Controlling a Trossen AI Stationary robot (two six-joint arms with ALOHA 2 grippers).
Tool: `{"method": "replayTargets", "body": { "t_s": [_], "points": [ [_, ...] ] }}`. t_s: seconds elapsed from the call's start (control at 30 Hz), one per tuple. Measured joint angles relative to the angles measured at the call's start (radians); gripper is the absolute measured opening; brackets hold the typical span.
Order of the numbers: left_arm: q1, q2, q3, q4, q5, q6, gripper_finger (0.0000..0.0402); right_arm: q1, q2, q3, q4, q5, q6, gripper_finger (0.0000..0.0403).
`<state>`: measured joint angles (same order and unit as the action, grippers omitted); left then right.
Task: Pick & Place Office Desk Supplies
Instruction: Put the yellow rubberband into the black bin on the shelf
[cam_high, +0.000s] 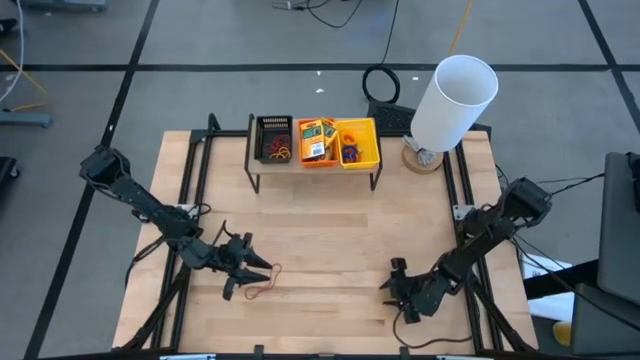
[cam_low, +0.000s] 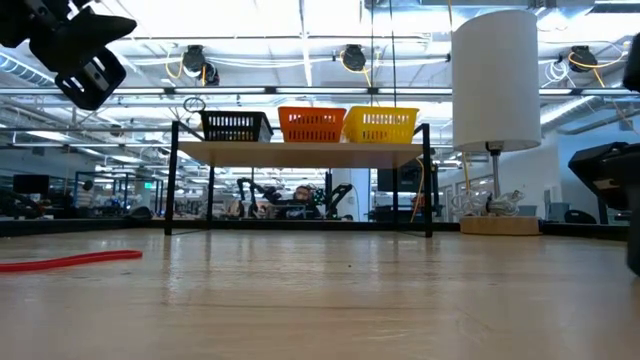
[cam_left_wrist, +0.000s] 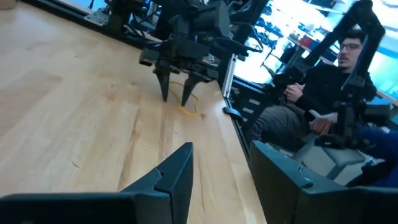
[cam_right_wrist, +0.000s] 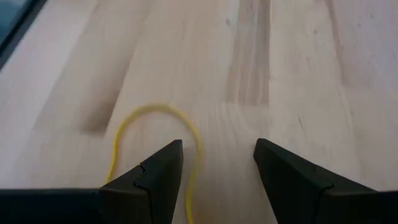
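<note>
Three bins in a row on a raised black-framed shelf (cam_high: 372, 176) at the table's far edge: black bin (cam_high: 274, 138), orange bin (cam_high: 318, 142), yellow bin (cam_high: 358, 142). Coloured rubber-band loops in the black bin (cam_high: 279, 151) and in the yellow one (cam_high: 350, 152); yellow packs with green-and-white labels (cam_high: 316, 139) in the orange bin, count not clear from above. Two loose bands on the table: one red rubber band (cam_high: 262, 284) at the near left, one yellow rubber band (cam_right_wrist: 151, 138) at the near right. One big white cylinder (cam_high: 452, 102) on a round wooden base at the far right corner.

Pale wooden plank table (cam_high: 330, 240) with black rails along both sides, on a grey floor marked with dark lines and strewn with cables. Beyond the table, an open hall with bright ceiling lights and more rigs; one seated person (cam_left_wrist: 323, 93) in dark clothes past the table's right side, in the left wrist view.

Left gripper (cam_high: 256, 276) raised well clear of the wood over the near left of the table, fingers apart and holding nothing, the red band on the wood below. Right gripper (cam_high: 392, 284) low over the near right, fingers apart and empty, the yellow band lying on the wood by one fingertip (cam_right_wrist: 171, 152), contact not discernible
</note>
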<state>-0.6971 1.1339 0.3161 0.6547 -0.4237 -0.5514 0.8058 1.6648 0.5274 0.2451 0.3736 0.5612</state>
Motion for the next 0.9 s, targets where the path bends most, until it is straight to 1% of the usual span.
{"method": "replayTargets", "body": {
  "t_s": [0.2,0.33,0.77,0.83,0.9],
  "points": [
    [0.000,0.000,0.000,0.001,-0.028,-0.039,0.0147,0.006,0.089,0.000,0.110,0.006,0.028,0.0199],
    [0.000,0.000,0.000,0.001,-0.033,-0.042,0.0147,0.006,0.105,0.000,0.133,-0.006,0.028,0.0194],
    [0.000,0.000,0.000,0.001,-0.033,-0.060,0.0147,0.005,0.105,0.001,0.076,-0.024,0.028,0.0138],
    [0.000,0.000,0.000,0.001,-0.033,-0.060,0.0147,0.005,0.105,0.001,0.077,-0.028,0.029,0.0124],
    [0.000,0.000,0.000,0.001,-0.033,-0.060,0.0147,0.005,0.105,0.001,0.081,-0.030,0.031,0.0102]
  ]
}}
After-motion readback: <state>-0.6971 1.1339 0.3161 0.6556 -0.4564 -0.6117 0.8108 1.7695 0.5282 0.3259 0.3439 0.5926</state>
